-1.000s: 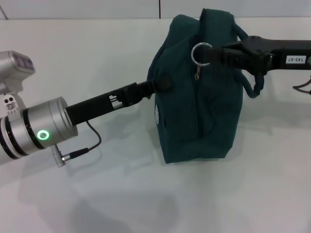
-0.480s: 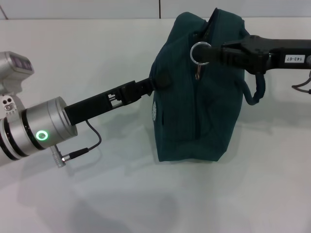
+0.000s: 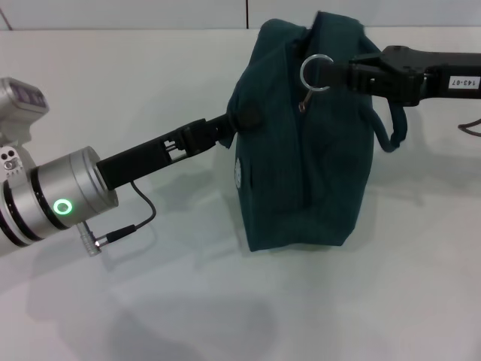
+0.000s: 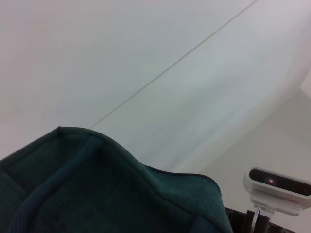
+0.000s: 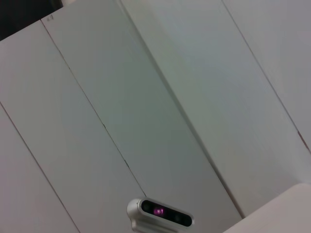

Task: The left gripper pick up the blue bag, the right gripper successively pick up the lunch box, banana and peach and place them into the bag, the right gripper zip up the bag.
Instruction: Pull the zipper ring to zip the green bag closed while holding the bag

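Observation:
The blue bag (image 3: pixel 301 165) stands upright on the white table, and its teal fabric (image 4: pixel 97 194) fills the lower part of the left wrist view. My left gripper (image 3: pixel 244 120) reaches in from the left and is shut on the bag's upper left side. Coming from the right, my right gripper (image 3: pixel 338 74), the one with the white label, is shut on the zip's silver ring pull (image 3: pixel 314 73) near the bag's top. A rope handle (image 3: pixel 392 128) hangs under the right arm. The lunch box, banana and peach are out of view.
The white table (image 3: pixel 150 301) spreads in front of and to the left of the bag. A black cable (image 3: pixel 128 226) dangles below the left arm. A pale panelled wall (image 5: pixel 146 97) stands behind, and the left arm's wrist camera (image 5: pixel 160 213) shows in the right wrist view.
My right gripper has drawn the ring pull slightly up and to the right. The bag's top has shifted slightly left, while the left gripper keeps its hold.

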Controlling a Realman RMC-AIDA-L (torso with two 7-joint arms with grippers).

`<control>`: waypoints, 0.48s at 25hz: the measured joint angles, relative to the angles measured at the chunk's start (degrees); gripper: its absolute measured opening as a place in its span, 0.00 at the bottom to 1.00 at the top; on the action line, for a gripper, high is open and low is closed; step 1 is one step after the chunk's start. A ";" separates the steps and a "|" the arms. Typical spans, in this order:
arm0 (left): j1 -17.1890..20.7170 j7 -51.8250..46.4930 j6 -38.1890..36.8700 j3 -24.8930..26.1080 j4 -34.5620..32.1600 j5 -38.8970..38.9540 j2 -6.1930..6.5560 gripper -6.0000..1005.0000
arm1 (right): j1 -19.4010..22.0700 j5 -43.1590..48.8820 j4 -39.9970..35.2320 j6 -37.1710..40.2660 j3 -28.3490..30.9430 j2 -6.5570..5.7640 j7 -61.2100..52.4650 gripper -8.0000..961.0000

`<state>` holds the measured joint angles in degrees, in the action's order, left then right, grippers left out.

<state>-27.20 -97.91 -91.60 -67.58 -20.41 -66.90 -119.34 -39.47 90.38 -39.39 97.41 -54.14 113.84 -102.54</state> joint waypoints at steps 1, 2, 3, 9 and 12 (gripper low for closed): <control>0.02 0.00 0.00 0.00 0.01 0.11 -0.02 0.06 | 0.03 -0.01 0.00 -0.06 0.01 0.00 -0.01 0.02; 0.02 0.00 0.00 0.00 0.01 0.19 -0.04 0.06 | 0.04 -0.02 0.00 -0.10 0.11 0.00 -0.01 0.02; 0.00 0.01 0.00 0.00 0.01 0.18 -0.04 0.06 | 0.07 -0.03 0.00 -0.14 0.30 0.00 -0.01 0.02; -0.18 0.40 -0.35 -0.27 0.00 -0.03 -0.05 0.06 | 0.33 -0.39 -0.01 -0.08 2.21 -0.28 -0.03 0.02; -0.23 1.31 -1.20 -0.36 0.02 -0.16 -0.04 0.06 | 0.39 -0.44 0.19 -0.11 2.76 -0.38 -0.03 0.02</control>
<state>-27.43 -96.60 -92.80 -67.94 -20.39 -67.06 -119.37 -39.08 89.94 -39.20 97.30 -51.38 113.46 -102.57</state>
